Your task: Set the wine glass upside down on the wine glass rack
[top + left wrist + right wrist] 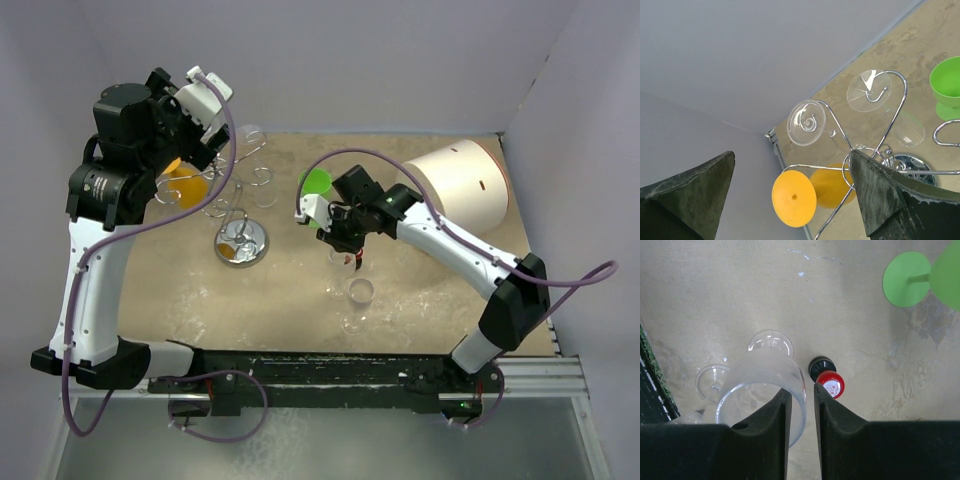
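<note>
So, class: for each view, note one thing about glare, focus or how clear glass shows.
Top external: the rack's disc base shines with reflections; clear glasses nearly vanish against the table. Left wrist: near fingers soft, hung glass feet crisp with glints. Right wrist: the wine glass looks hazy beside dark fingers.

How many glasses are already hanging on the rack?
3. On the rack, seen from the left wrist: the orange glass lowest, a clear glass above it, a second clear glass further right. Others may be hidden.

Hanging glasses [806,122] crowding wine glass rack [256,240], white cylinder [460,185] blocking far right
</note>
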{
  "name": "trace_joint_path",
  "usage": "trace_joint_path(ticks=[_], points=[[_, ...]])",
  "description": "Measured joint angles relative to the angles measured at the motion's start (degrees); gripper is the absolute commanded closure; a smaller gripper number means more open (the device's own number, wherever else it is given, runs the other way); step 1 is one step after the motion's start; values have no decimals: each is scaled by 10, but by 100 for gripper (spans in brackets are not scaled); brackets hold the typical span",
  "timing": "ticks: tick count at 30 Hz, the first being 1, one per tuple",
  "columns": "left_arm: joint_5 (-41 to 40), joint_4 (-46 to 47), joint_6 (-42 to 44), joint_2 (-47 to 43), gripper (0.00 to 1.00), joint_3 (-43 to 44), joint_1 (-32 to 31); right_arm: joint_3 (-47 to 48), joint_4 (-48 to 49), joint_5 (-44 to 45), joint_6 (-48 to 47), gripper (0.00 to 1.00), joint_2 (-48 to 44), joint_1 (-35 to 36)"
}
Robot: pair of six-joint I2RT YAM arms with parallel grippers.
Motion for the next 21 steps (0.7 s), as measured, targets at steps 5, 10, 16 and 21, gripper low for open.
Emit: trace_joint_path(ticks=[5,10,16,21], points=[[0,0,0,1,1,0,0,0,4,-2,-6,92,2,0],[0,0,0,2,1,-2,0,15,0,-25,-12,100,4,0],[-6,10,-6,2,1,-9,0,63,1,-75,-10,100,3,0],[-1,21,-21,2,1,-11,0,104,2,-90,-10,100,-7,-2]])
